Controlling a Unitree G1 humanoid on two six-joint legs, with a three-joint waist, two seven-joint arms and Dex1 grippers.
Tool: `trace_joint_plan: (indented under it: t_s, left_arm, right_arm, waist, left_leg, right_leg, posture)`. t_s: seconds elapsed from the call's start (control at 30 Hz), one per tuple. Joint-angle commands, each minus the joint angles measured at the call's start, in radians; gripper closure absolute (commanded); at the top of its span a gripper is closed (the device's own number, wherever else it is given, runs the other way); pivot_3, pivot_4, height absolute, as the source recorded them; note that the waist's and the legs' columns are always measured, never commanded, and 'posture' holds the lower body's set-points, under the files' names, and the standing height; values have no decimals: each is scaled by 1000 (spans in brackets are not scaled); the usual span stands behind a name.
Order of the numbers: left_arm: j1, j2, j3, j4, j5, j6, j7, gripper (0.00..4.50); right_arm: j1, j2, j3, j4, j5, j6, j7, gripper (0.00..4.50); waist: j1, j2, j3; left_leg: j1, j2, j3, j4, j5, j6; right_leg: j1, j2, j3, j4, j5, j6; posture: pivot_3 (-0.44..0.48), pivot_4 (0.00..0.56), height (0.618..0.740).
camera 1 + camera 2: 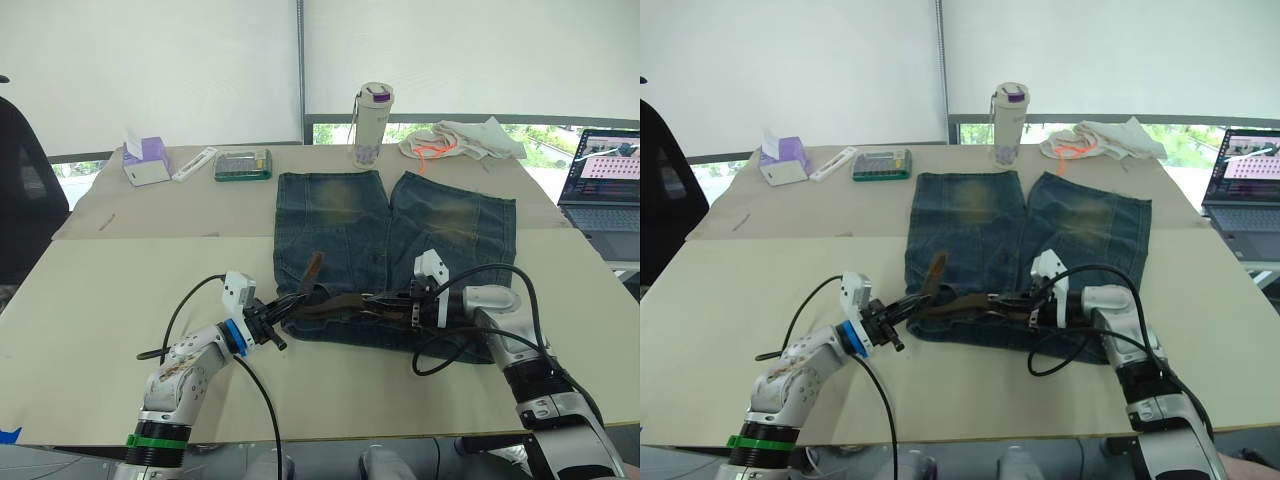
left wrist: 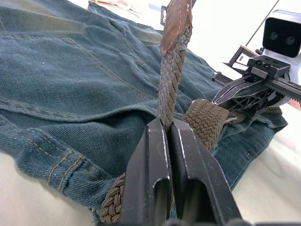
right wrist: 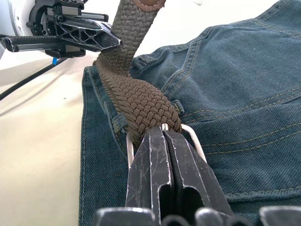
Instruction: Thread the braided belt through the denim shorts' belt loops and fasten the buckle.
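Faded denim shorts (image 1: 395, 255) lie flat on a beige tabletop (image 1: 100, 300), waistband toward the robot. A braided belt (image 1: 345, 308) runs along the waistband. The left pincer (image 2: 168, 141) pinches the belt's free end; the right pincer (image 3: 162, 141) clamps the belt at the silver buckle (image 3: 193, 141). No legible writing.

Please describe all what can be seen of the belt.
The belt is a dark brown braided strap, woven in look, with a smooth leather tip and a silver buckle. It lies along the waistband of the shorts, at the near edge. The left pincer is shut on the tip end, which rises up. The right pincer is shut on it at the buckle.
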Motion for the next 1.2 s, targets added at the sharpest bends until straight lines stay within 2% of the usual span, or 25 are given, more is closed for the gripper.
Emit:
trace_joint_plan:
  t_s: [0.03,0.57,0.9,1.2]
  left_arm:
    - [-10,7,0,-1,11,-25,-12,4500]
    - [-54,18,-19,45,60,-86,-56,4500]
    - [-215,40,-68,155,190,-239,-91,4500]
    - [-391,4,-96,241,251,-347,-91,4500]
  right_arm:
    - [-26,5,3,5,-13,-37,15,4474]
    - [-47,-10,123,104,-180,-93,30,4474]
    - [-74,2,182,148,-254,-81,22,4474]
    - [-70,3,231,156,-313,-58,22,4474]
  waist:
    - [0,0,0]
    - [0,0,-1]
    - [-4,-1,-3]
    - [-7,-3,-5]
  left_leg:
    - [0,0,0,0,0,0]
    - [1,0,0,0,0,0]
    - [3,0,1,0,0,0]
    - [5,1,1,0,0,0]
  right_leg:
    - [0,0,0,0,0,0]
    - [1,0,0,0,0,0]
    - [1,1,0,1,0,-1]
    - [2,1,0,2,0,-1]
  posture:
    - [0,150,740]
    - [0,150,740]
    - [0,150,740]
    - [0,150,740]
